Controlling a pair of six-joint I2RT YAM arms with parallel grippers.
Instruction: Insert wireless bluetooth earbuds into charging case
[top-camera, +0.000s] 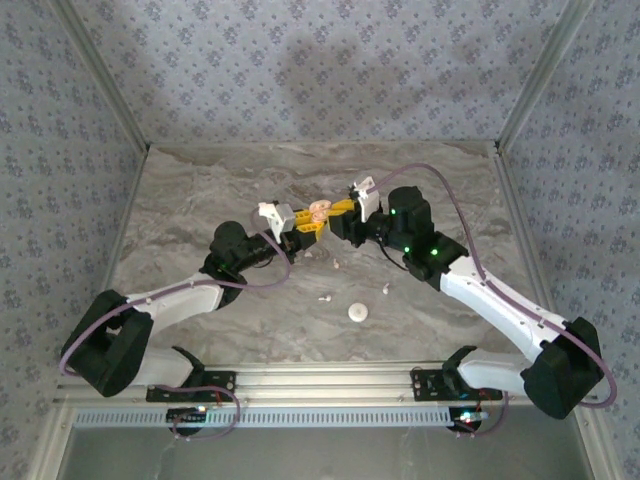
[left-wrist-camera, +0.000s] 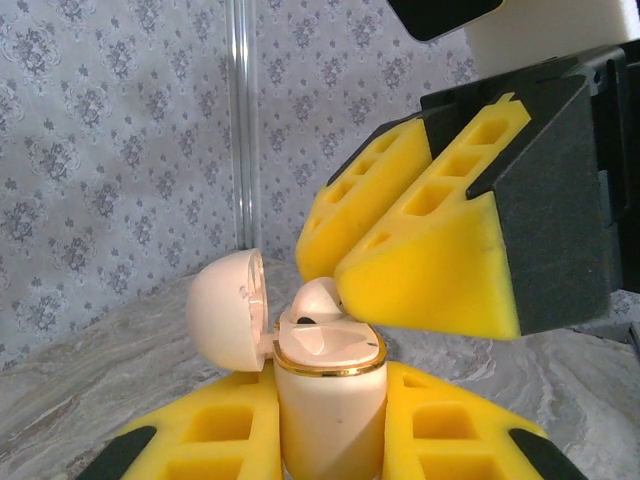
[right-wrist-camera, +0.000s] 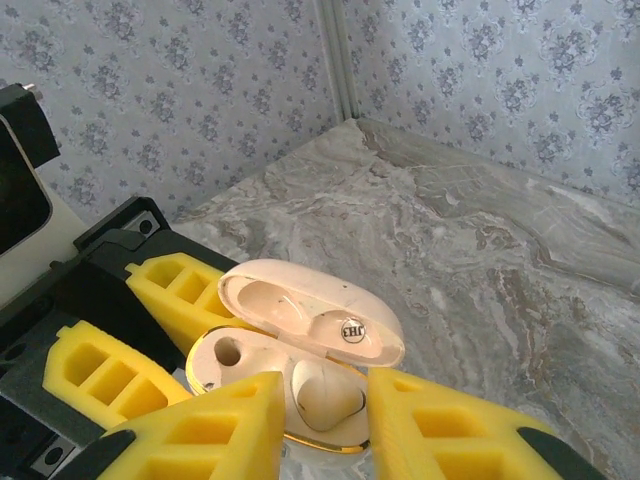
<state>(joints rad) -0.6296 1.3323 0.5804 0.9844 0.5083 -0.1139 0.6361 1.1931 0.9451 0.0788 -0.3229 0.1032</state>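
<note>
The wireless bluetooth earbuds (top-camera: 337, 265) are partly loose. In the top view a few tiny white pieces lie on the worktop (top-camera: 200, 200) in front of the arms, near a round white piece (top-camera: 358, 312). Behind them the left gripper (top-camera: 300, 222) and the right gripper (top-camera: 342, 212) meet at the charging case (top-camera: 318, 209).

In the left wrist view the left jaws are closed on the body of the case. It stands upright with its lid (left-wrist-camera: 228, 310) swung open. One earbud (left-wrist-camera: 316, 300) sits tilted in the opening, seemingly not fully down, and a right fingertip touches it.

In the right wrist view this earbud lies between the right jaws, which are narrow around it. I cannot tell if they really pinch it. The socket (right-wrist-camera: 228, 350) beside it is empty.

My judgement is that the earbud may tip out and fall if the right jaws open before it is seated. Pushing on it while it is tilted could jam it, or turn the case in the left grip.
</note>
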